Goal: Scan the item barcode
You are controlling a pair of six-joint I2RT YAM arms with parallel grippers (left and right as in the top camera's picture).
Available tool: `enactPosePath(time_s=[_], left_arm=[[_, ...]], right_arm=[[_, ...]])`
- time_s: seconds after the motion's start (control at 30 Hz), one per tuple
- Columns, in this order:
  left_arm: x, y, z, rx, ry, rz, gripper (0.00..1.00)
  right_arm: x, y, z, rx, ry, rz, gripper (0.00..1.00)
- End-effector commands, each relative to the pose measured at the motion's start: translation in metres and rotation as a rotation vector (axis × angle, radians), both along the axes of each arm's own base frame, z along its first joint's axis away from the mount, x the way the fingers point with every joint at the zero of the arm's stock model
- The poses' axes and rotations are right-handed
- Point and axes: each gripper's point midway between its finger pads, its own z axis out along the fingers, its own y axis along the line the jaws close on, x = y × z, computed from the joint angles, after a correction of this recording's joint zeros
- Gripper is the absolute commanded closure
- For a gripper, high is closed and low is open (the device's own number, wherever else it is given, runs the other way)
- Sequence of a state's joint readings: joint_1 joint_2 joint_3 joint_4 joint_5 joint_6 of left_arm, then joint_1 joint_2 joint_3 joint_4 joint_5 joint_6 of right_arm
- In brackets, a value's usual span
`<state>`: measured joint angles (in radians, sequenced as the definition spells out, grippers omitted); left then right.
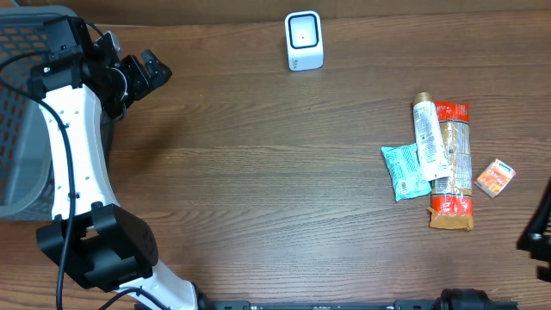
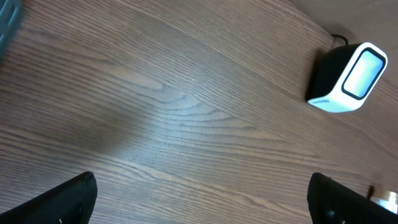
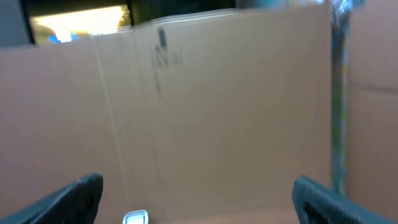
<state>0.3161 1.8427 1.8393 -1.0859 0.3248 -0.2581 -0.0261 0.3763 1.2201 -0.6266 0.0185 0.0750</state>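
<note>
**Overhead and wrist views, read left to right.** A grey mesh plastic basket (image 1: pixel 15 103) sits at the table's left edge. Beside it the left gripper (image 1: pixel 148 71) hangs over the dark wood-grain tabletop (image 1: pixel 258 189), its jaws spread wide and empty. Its wrist view shows the white-and-black box-shaped barcode scanner (image 2: pixel 348 78) ahead and to one side, with a glossy window. The scanner stands at the far middle of the table.

The candidate items lie in a cluster well to the right. They are a crinkled teal foil sachet (image 1: pixel 401 170), a white squeeze tube with a gold cap (image 1: pixel 426 136), a long red-and-tan film packet (image 1: pixel 452 164) that the tube overlaps, and a small orange-and-white carton (image 1: pixel 496 177) just beside the packet. The tube and packet lie with their long axes running far to near.

The right gripper (image 3: pixel 198 190), also wide and empty, faces a brown cardboard wall (image 3: pixel 236 106). Its arm enters at the near right edge, so it is judged the nearer arm, with the cluster lying beyond it and to its left.
</note>
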Motion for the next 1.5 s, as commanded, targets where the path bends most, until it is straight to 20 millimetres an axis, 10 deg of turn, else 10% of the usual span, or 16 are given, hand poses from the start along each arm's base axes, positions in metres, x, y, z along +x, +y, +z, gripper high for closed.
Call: enactPosePath(time_s=[0.0, 0.63, 1.37, 1.47], left_arm=[[0.003, 0.003, 0.008, 0.018, -0.023, -0.008, 0.0], [0.003, 0.003, 0.008, 0.018, -0.023, -0.008, 0.0], [0.003, 0.003, 0.008, 0.018, -0.023, -0.008, 0.0], [0.003, 0.003, 0.008, 0.018, -0.023, -0.008, 0.0]], right_arm=[[0.001, 0.012, -0.015, -0.021, -0.051, 0.062, 0.0], [0.055, 0.023, -0.135, -0.068, -0.332, 0.138, 0.0], [0.116, 0.022, -0.328, 0.025, 0.289, 0.157, 0.0], [0.116, 0.02, -0.327, 0.019, 0.286, 0.144, 0.0]])
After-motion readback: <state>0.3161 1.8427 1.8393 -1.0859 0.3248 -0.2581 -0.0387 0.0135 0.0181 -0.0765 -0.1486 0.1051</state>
